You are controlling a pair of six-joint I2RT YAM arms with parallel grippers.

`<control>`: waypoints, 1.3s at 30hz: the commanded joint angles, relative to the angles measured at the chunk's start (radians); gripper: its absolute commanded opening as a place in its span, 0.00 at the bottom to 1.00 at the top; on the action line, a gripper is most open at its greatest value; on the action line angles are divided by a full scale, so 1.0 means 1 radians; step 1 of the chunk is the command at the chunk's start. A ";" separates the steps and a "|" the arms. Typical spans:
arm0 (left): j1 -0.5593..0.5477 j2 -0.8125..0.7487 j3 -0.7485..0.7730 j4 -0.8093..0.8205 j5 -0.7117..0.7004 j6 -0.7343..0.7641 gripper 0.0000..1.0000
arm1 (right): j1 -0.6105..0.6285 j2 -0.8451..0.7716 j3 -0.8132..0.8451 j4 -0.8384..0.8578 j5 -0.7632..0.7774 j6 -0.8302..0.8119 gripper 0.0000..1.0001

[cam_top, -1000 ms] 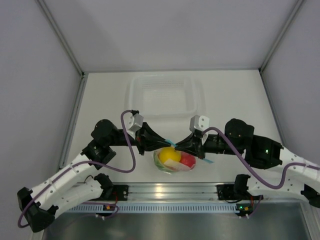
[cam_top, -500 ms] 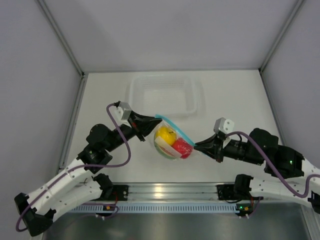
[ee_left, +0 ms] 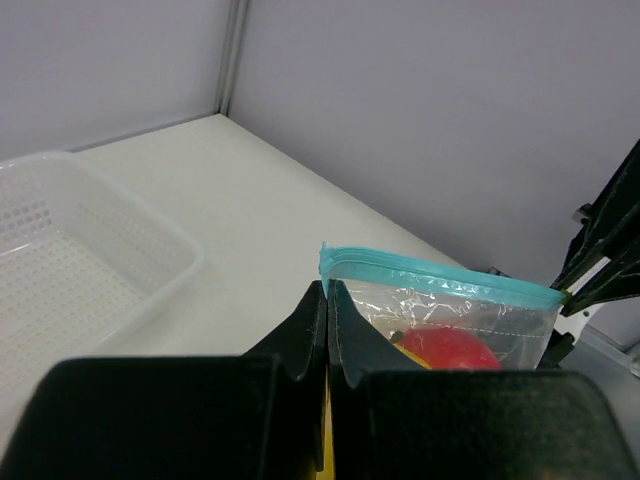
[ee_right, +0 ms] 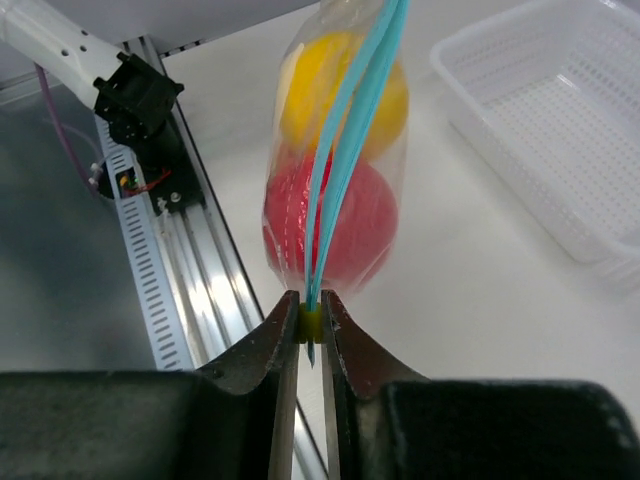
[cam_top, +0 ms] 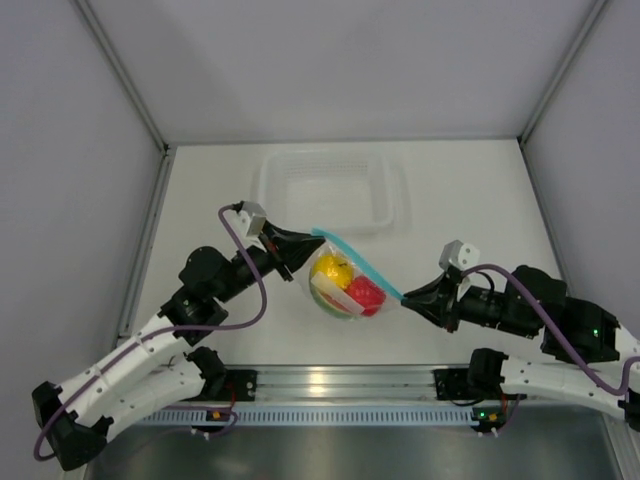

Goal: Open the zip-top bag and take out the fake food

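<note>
- On the left, the left gripper [cam_top: 296,250], reaching in from the left side of the table [cam_top: 470,190].
- Jaws pressed tight together, pinching the left top corner of the zip-top bag [cam_top: 345,285]. In the left wrist view, only a thin slit between the two black fingers [ee_left: 300,335], with the corner of the clear plastic caught in it, right under the end of the zip strip [ee_left: 430,272].
- Behind, near the back wall, a clear tray [cam_top: 325,190] with tiny holes, well apart from the bag.
- In the middle, the bag, stretched out between the two grippers, blue strip on top and pulled into a straight slanted line from upper left to lower right.
- Inside, hanging below the strip, a yellow fruit [cam_top: 332,270] on the left and a red fruit [cam_top: 366,295] on the right, touching each other. Cannot tell if the bottom of the bag rests on the table.
- Strip looking open, with two blue lines running side by side in the right wrist view [ee_right: 350,130].
- On the right, the right gripper [cam_top: 405,298] — jaws squeezed nearly shut on the right end of the strip, with a small yellow bit caught between the tips.
- Along the near edge, a metal rail [cam_top: 340,380].
</note>
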 commanded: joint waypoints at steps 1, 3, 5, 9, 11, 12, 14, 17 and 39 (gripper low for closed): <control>0.021 0.014 -0.017 0.154 0.168 0.006 0.00 | 0.000 -0.007 -0.011 -0.029 -0.049 0.027 0.15; 0.019 0.013 -0.036 0.211 0.253 -0.004 0.00 | 0.000 0.007 -0.008 -0.020 -0.047 0.038 0.27; 0.019 0.005 -0.054 0.262 0.338 -0.008 0.00 | -0.002 0.010 0.001 -0.016 -0.035 0.043 0.33; 0.019 0.008 -0.044 0.273 0.507 0.014 0.00 | -0.002 0.005 0.005 -0.007 0.025 0.055 0.41; 0.019 0.017 -0.042 0.294 0.596 0.014 0.00 | -0.002 0.005 0.005 0.002 0.074 0.063 0.41; 0.019 0.024 -0.035 0.299 0.659 0.014 0.00 | -0.002 0.008 0.004 0.017 0.095 0.075 0.41; 0.019 0.030 -0.028 0.299 0.696 0.014 0.00 | -0.002 0.010 -0.002 0.034 0.129 0.083 0.41; 0.019 0.037 -0.025 0.299 0.683 0.008 0.00 | -0.002 0.022 -0.011 0.062 0.091 0.081 0.42; 0.017 0.106 0.012 0.298 0.854 0.037 0.00 | 0.000 0.067 -0.099 0.174 -0.110 0.063 0.40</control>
